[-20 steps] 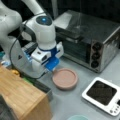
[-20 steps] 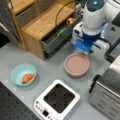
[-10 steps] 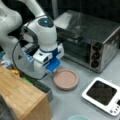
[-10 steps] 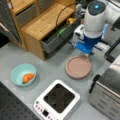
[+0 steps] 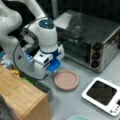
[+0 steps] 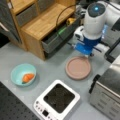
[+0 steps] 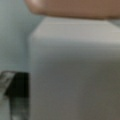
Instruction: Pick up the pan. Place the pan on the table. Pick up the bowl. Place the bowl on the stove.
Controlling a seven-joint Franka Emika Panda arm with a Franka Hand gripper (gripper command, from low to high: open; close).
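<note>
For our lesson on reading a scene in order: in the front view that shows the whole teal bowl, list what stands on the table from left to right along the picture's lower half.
bowl → stove → pan → toaster oven. The tool sits at the pan's far edge.

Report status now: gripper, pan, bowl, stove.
Gripper low at pan edge. Pan flat on table, off the stove. Bowl untouched, apart on table. Stove top bare.
</note>
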